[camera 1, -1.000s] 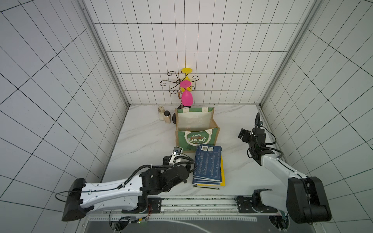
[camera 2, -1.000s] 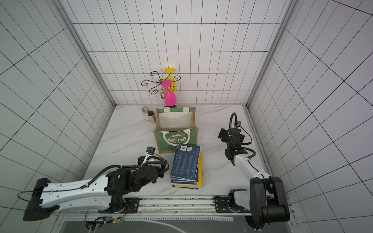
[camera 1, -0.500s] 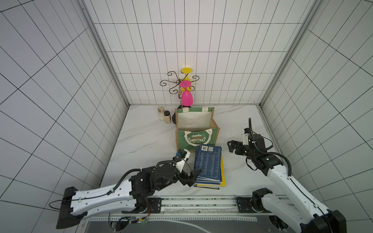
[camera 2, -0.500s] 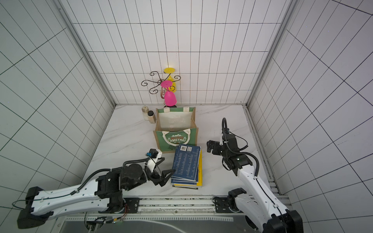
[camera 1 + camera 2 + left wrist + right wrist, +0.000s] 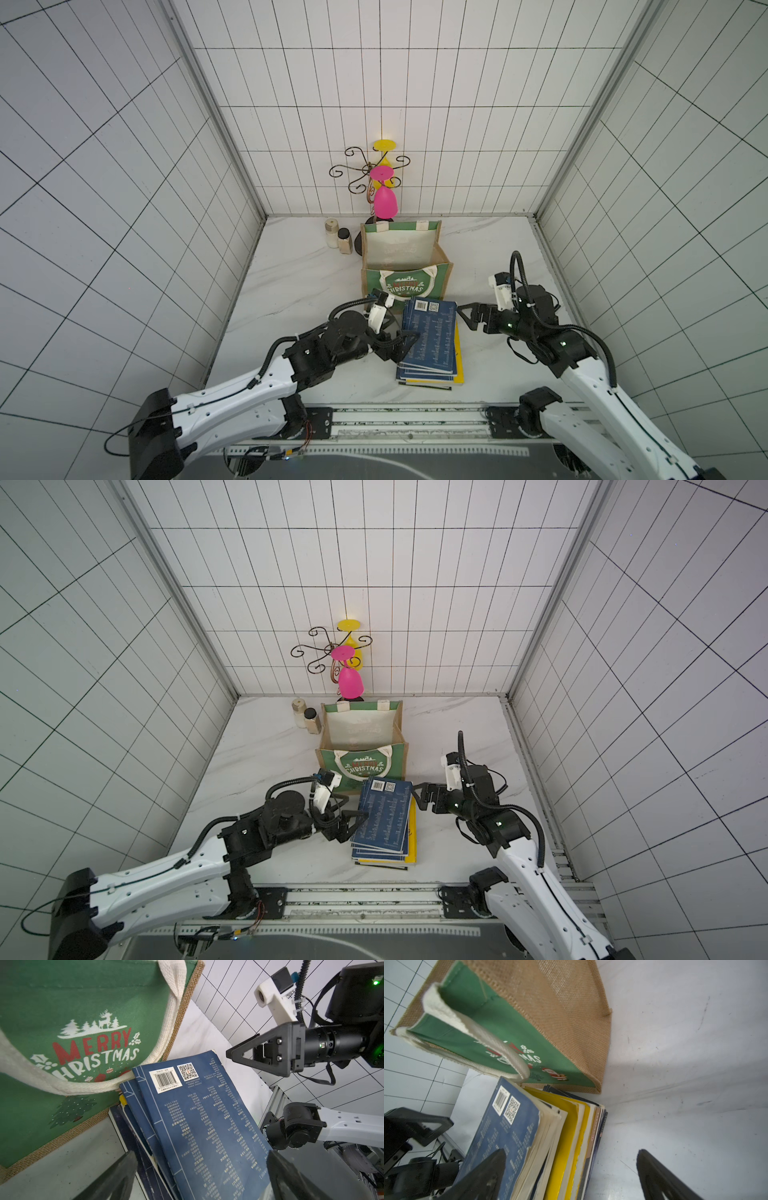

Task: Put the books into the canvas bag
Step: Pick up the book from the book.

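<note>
Item: books [image 5: 430, 345], a flat stack of thin paperbacks; a navy back cover with a barcode lies on top, with yellow covers lower down.
Location: on the table [image 5: 299, 282], the stack's far end against the front of the canvas bag [image 5: 405, 253].
Canvas bag: upright with its mouth open and no book visible inside; a white handle loop hangs down to the top book's far corner.
Left fingers [image 5: 116, 1178]: spread wide and holding nothing; one is over the top cover, the other low beside the stack's left edge.
Right fingers [image 5: 488, 1172]: spread wide and empty at the stack's right edge; one is above the cover, the other over bare table.
Step in hand (judged): both arms are closing on the stack from opposite sides for a lift.
Handling note: the covers look limp and the page edges fan out. The fingers should reach well past the edge before closing and grip evenly from both sides. The load must rise above the bag's rim, then tip on edge to enter.
Risk: the handle loop may snag, and lower books may slip out.
</note>
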Controlling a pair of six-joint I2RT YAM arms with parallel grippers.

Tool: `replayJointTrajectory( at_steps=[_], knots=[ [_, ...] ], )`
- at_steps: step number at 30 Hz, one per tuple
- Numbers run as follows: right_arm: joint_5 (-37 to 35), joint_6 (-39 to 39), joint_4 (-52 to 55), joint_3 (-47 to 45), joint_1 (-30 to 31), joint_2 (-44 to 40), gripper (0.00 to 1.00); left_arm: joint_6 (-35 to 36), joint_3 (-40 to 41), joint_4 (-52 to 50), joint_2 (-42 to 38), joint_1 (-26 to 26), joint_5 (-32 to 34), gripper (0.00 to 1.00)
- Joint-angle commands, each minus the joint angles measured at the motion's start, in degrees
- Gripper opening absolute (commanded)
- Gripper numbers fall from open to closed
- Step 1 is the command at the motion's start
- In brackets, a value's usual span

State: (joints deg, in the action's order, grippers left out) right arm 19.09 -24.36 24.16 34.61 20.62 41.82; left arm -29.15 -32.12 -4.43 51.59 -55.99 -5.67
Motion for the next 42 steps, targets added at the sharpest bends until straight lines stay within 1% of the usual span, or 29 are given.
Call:
replayJointTrajectory(
  at_steps=[1,2,4,10,16,20,25,28,33,38,42],
  knots=[
    [1.89,1.47,4.67,5.21,1.05,-2.36,0.99,-0.39,0.34,2.15,0.56,0.52,-4.52,0.97],
    [2.21,1.91,5.34,4.99,1.13,-3.06,0.99,-0.15,0.47,2.44,0.85,0.53,-5.16,0.97],
    [5.81,2.18,4.69,4.57,1.32,-4.38,0.99,0.06,0.47,2.82,1.84,0.62,-5.82,0.97],
    [10.30,2.41,5.72,4.67,2.38,-6.75,0.99,-0.91,1.97,5.28,3.89,0.79,-6.19,0.97],
    [17.09,-1.42,-0.49,0.41,4.34,-10.54,0.99,-3.39,4.14,10.22,5.04,1.91,-8.22,0.97],
    [17.92,-2.55,-3.05,-1.48,6.67,-10.49,0.99,-4.25,4.84,11.22,5.63,2.19,-9.80,0.97],
    [13.70,-3.37,-5.17,-3.32,10.43,-9.14,0.99,-4.86,4.95,11.26,5.58,2.46,-10.56,0.97],
    [11.06,-3.48,-5.67,-3.50,11.71,-8.46,0.99,-4.94,4.97,11.19,5.14,2.70,-10.66,0.97],
    [8.25,-3.78,-6.23,-4.28,12.12,-7.24,0.99,-4.44,4.92,11.11,3.55,2.72,-10.84,0.97],
    [0.96,-4.71,-5.68,-4.13,12.13,-6.68,0.99,-3.13,4.78,10.89,0.93,2.80,-10.42,0.97],
    [-3.45,-5.81,-5.70,-3.84,12.11,-4.66,0.99,-2.66,3.84,10.14,1.89,2.99,-10.67,0.97]
  ],
)
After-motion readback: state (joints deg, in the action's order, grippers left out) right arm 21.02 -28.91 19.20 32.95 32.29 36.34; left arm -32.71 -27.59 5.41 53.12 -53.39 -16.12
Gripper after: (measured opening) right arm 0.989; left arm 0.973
